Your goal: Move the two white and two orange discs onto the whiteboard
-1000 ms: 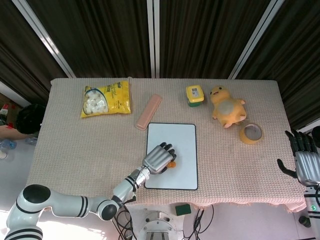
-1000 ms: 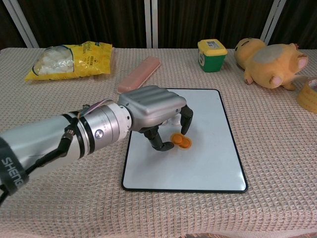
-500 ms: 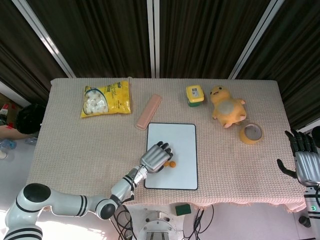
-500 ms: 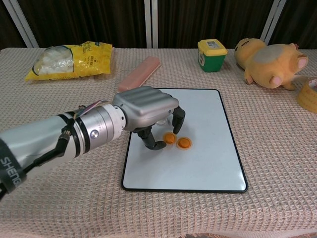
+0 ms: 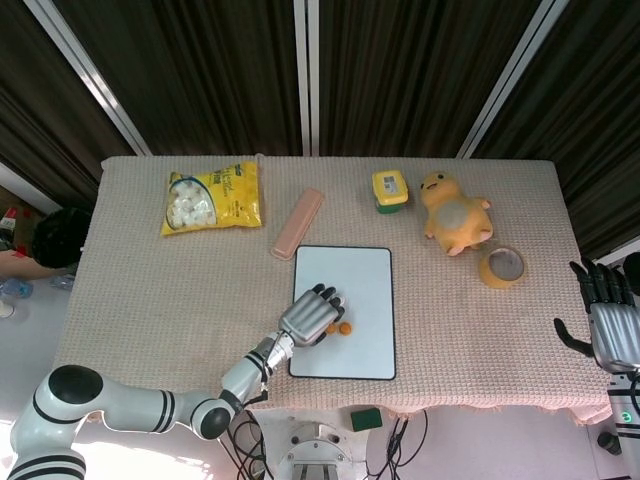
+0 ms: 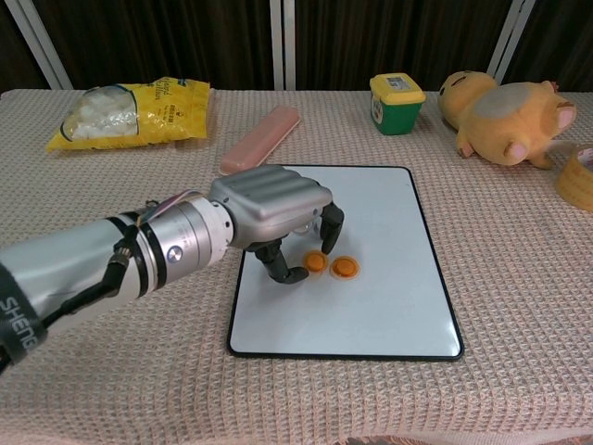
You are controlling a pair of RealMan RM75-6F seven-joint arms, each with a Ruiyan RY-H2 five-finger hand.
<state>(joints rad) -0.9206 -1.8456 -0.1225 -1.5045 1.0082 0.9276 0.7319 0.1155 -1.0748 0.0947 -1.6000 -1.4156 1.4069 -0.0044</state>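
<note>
The head view looks steeply down from high above the near edge, taking in the whole table (image 5: pixel 140 300) out to the dark curtain beyond its far side. The chest view sits low and close at the near edge, facing the far side at a shallow angle. Both share the whiteboard (image 5: pixel 360 275) (image 6: pixel 389 306) and the items behind it.
</note>
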